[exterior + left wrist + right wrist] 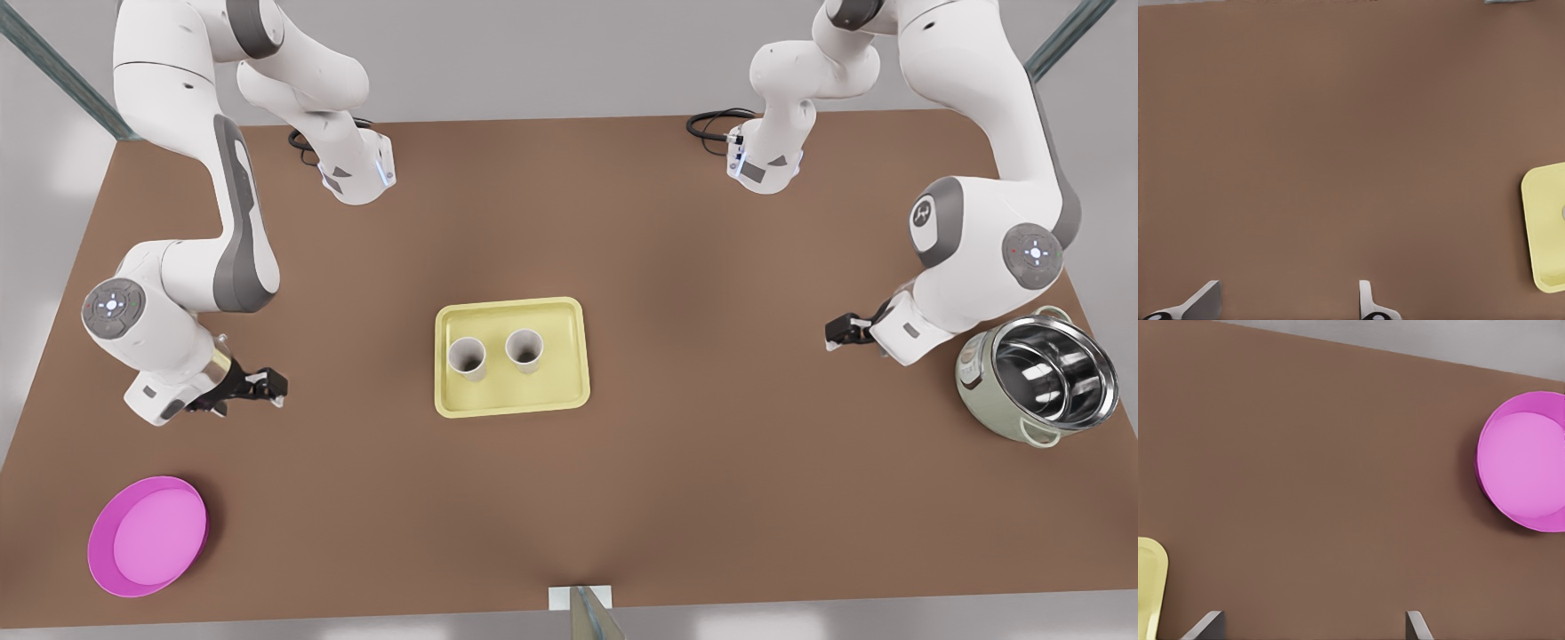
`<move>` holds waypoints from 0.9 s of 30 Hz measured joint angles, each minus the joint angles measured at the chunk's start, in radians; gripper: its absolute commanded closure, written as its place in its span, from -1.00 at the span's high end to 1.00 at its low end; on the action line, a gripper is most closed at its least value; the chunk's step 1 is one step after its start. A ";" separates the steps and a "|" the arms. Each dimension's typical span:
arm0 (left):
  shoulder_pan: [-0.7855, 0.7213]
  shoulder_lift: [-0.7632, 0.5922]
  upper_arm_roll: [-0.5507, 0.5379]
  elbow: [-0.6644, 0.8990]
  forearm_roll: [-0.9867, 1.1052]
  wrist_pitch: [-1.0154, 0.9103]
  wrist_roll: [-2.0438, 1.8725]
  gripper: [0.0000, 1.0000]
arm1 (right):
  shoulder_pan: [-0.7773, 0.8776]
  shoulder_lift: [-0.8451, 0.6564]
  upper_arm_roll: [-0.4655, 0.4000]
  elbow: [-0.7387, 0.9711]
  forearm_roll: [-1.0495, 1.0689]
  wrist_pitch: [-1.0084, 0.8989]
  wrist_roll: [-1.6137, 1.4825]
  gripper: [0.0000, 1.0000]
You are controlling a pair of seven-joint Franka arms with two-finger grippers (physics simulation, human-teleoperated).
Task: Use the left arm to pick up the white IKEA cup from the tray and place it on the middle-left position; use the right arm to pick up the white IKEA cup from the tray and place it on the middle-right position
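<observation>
Clock bearings are taken in the front view with the tray (511, 404) as centre.

- Tray sits mid-table. Both white cups are upright on it, side by side: 9 o'clock cup (467, 357) and centre cup (524, 349). Neither is touched.
- The arm bases are at 12, facing the camera, so the robot's right falls on the front view's left.
- Right gripper (271, 384) at 9, well apart from the tray, high over bare table. Its fingers (1208, 623) are spread with nothing between them. Forearm folded back, wrist aimed toward the tray.
- Left gripper (836, 332) at 3, also well apart, pincer likewise wide and empty. Elbow hunched above the pale green pot (1036, 378).
- Magenta dish (147, 536) at 8, out of the way.
- Judgement: the arms flank the tray so each can take its nearer cup. The middle-right position (356, 364) and middle-left position (711, 351) would be the bare patches between tray and grippers. No pick has begun.
</observation>
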 measured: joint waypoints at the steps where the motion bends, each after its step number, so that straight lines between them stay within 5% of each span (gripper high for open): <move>1: 0.000 0.000 -0.001 0.003 0.003 0.003 0.004 1.00 | 0.000 0.000 0.000 0.000 0.000 0.004 -0.003 1.00; 4: -0.058 0.003 -0.011 0.012 0.021 0.009 0.005 1.00 | 0.001 -0.015 0.076 0.008 0.002 0.005 -0.013 1.00; 8: -0.406 0.079 -0.032 0.080 0.067 0.014 -0.065 1.00 | 0.052 -0.022 0.223 -0.001 0.007 -0.003 -0.014 1.00; 16: -0.544 0.327 -0.088 0.163 0.055 0.105 -0.336 1.00 | 0.171 -0.005 0.239 -0.118 0.004 0.073 0.018 1.00; 27: -0.655 0.432 -0.088 0.145 0.085 0.320 -0.608 1.00 | 0.206 0.142 0.238 -0.129 0.012 0.107 0.083 1.00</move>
